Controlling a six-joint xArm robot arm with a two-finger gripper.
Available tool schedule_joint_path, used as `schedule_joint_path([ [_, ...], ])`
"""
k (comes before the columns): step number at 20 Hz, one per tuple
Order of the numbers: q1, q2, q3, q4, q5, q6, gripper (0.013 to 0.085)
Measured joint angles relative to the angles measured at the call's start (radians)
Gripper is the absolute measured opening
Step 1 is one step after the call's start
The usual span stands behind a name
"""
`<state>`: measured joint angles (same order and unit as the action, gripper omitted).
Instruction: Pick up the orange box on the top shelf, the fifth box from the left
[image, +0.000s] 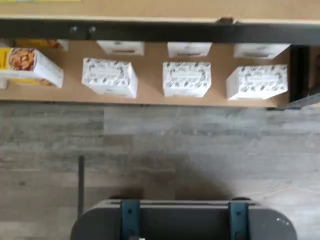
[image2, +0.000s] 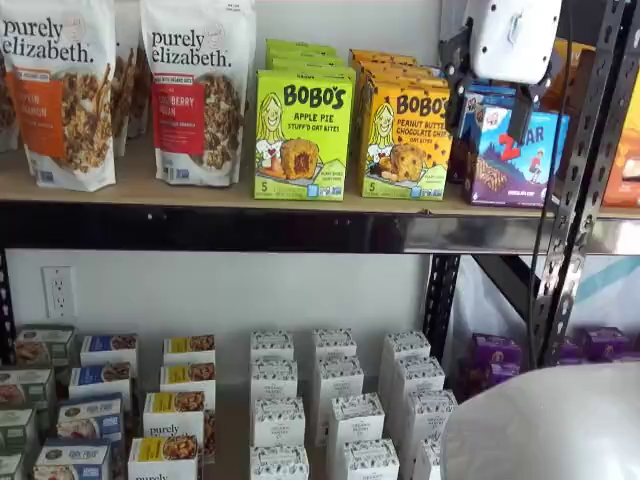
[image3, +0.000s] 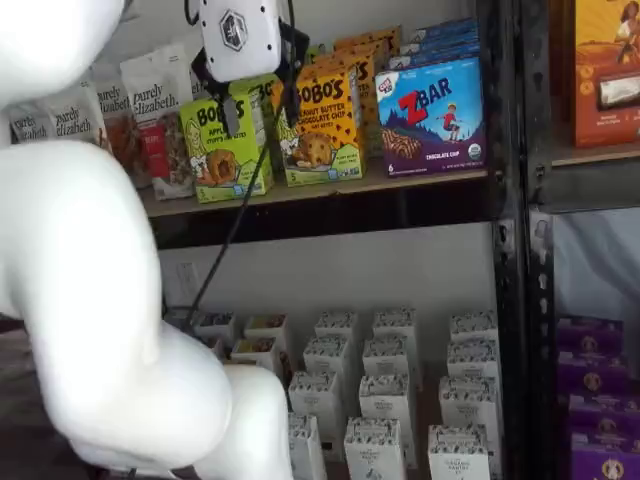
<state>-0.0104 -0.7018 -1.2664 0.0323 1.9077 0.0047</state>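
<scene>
The orange box (image2: 405, 140), a yellow-orange Bobo's Peanut Butter Chocolate Chip carton, stands at the front of a row of like cartons on the top shelf (image2: 200, 192); it also shows in a shelf view (image3: 322, 125). My gripper (image2: 488, 108) hangs in front of the shelf at box height, empty, with a gap between its two black fingers. In a shelf view it overlaps the blue Zbar box; in the other it (image3: 258, 108) sits between the lime-green and orange boxes. The wrist view shows the gripper but not the orange box.
A lime-green Apple Pie box (image2: 303, 135) stands left of the orange box, a Zbar box (image2: 515, 155) right of it, and granola bags (image2: 195, 90) further left. A black upright (image2: 575, 180) stands at right. White cartons (image: 186, 78) fill the lower level. My white arm (image3: 90, 300) fills the foreground.
</scene>
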Motion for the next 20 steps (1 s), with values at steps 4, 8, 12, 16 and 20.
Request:
schedule_joint_path([
  [4,0.013,0.053,-0.058,-0.019,-0.02,0.007,0.085],
  [8,0.035,0.13,-0.14,-0.04,-0.018,0.022,0.085],
  [12,0.038,0.204,-0.222,-0.037,-0.004,0.026,0.085],
  [16,0.038,0.273,-0.298,-0.033,0.014,0.027,0.085],
  [20,0.041,0.337,-0.364,-0.033,0.02,0.029,0.085],
])
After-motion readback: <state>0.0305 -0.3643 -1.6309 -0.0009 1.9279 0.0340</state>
